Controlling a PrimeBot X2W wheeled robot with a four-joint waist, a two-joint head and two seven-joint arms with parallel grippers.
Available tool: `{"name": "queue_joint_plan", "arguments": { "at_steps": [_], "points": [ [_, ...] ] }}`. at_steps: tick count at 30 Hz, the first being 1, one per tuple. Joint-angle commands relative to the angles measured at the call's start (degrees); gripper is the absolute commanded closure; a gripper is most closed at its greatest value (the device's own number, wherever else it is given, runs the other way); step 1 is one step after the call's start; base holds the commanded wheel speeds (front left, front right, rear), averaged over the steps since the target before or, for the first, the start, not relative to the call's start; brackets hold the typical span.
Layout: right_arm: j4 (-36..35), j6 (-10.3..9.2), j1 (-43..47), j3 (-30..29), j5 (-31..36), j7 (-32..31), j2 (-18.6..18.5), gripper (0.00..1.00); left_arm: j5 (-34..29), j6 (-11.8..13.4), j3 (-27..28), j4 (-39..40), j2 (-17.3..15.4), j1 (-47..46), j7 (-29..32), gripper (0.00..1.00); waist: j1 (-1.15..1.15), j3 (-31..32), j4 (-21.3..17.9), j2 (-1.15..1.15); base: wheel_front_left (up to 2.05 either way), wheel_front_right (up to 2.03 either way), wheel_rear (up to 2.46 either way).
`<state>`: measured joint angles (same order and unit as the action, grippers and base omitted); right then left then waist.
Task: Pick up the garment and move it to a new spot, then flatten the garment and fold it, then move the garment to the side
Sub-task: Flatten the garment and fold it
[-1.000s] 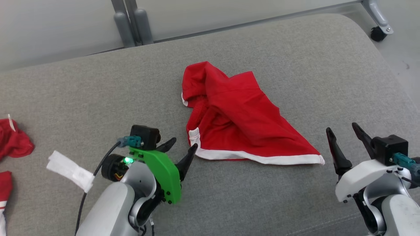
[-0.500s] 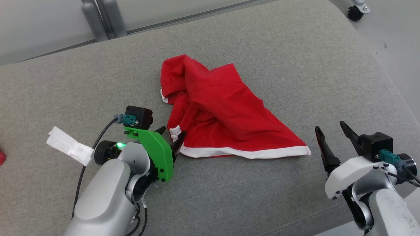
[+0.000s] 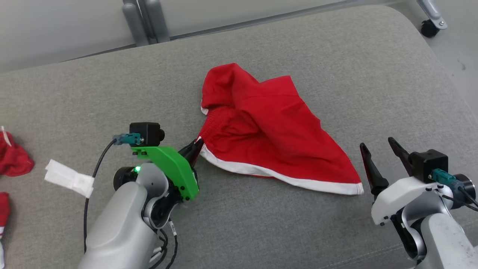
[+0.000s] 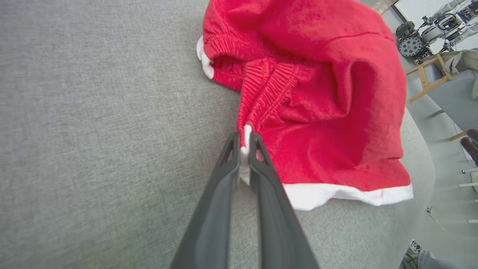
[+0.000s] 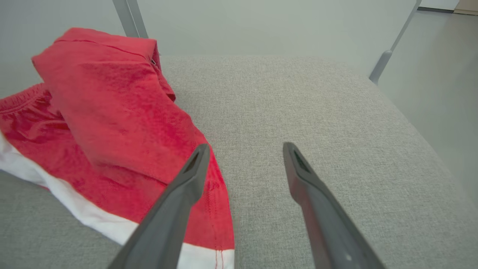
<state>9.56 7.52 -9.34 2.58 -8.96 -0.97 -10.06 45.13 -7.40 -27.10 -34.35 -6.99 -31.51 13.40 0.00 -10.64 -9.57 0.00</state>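
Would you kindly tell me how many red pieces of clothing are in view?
3: the garment in the middle, its corner pinched in the left gripper; an upper red piece and a lower red piece at the head view's left edge, both cropped, possibly one item.

Surface: broad grey woven-fabric cushion, with a rounded far-right corner.
Left edge, upper: crumpled red cloth lying on the cushion, a thin white strip at its top.
Left edge, lower: second red cloth piece, cut off by the frame, with a gap between it and the first.
Posts: two rounded grey metal posts, side by side beyond the cushion's far edge.
Backdrop: pale grey panel behind the cushion.
Floor: pale grey floor past the far-right corner.
Caster: black caster wheel under a grey metal bracket, on that floor.
Left wrist view, background: light wooden frame beside a grey upholstered seat; dark-wheeled machine, blurred.
Right wrist view: slanted grey metal leg beyond the cushion.
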Motion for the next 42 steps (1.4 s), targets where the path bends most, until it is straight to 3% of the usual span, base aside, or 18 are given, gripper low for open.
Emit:
{"name": "queue_joint_plan", "arguments": {
  "at_steps": [1, 6, 21, 22, 23, 27, 31, 42],
  "points": [
    [0.0, -0.06, 0.6, -0.3, -0.2, 0.4, -0.3, 0.00, 0.8, -0.1, 0.9, 0.2, -0.7, 1.7, -1.1, 1.00, 0.00, 1.4, 2.2, 0.00, 0.00, 0.00, 0.00],
    [0.3, -0.06, 1.2, -1.1, -0.4, 0.6, -0.7, 0.00, 3.4, 1.0, 3.8, 1.9, -1.7, 6.4, -4.3, 1.00, 0.00, 2.8, 5.3, 0.00, 0.00, 0.00, 0.00],
    [1.2, -0.06, 1.4, -1.6, -0.8, 0.9, -1.2, 0.00, 5.0, 8.3, 8.6, 11.8, -4.3, 21.3, -10.3, 1.00, 0.00, 4.4, 10.6, 0.00, 0.00, 0.00, 0.00],
    [1.2, -0.06, 1.4, -1.6, -0.9, 0.9, -1.3, 0.00, 4.7, 8.5, 8.5, 12.2, -4.5, 21.9, -10.5, 0.58, 0.00, 4.5, 10.7, 0.00, 0.00, 0.00, 0.00],
    [1.2, -0.06, 1.4, -1.6, -0.9, 0.9, -1.5, 0.00, 4.4, 8.7, 8.3, 12.8, -4.7, 22.6, -10.4, 0.00, 0.00, 4.7, 10.8, 0.00, 0.00, 0.00, 0.00],
    [0.9, -0.06, 1.6, -1.9, -1.1, 1.4, -1.7, 0.00, 3.4, 7.9, 8.4, 15.7, -6.4, 24.3, -12.1, 0.00, 0.00, 5.7, 10.9, 0.00, 0.00, 0.00, 0.00],
    [0.2, -0.06, 2.4, -2.6, -1.3, 2.7, -1.0, 0.00, 0.8, 8.7, 9.3, 20.3, -9.2, 25.6, -15.2, 0.00, 0.00, 7.0, 10.8, 0.00, 0.00, 0.00, 0.00],
    [-3.0, -0.06, 5.1, -3.9, -1.6, 10.7, 1.8, 0.00, -10.4, 14.1, 12.5, 32.8, -16.9, 29.6, -25.5, 0.00, 0.00, 11.2, 9.9, 0.00, 0.00, 0.00, 0.00]
  ]
}}
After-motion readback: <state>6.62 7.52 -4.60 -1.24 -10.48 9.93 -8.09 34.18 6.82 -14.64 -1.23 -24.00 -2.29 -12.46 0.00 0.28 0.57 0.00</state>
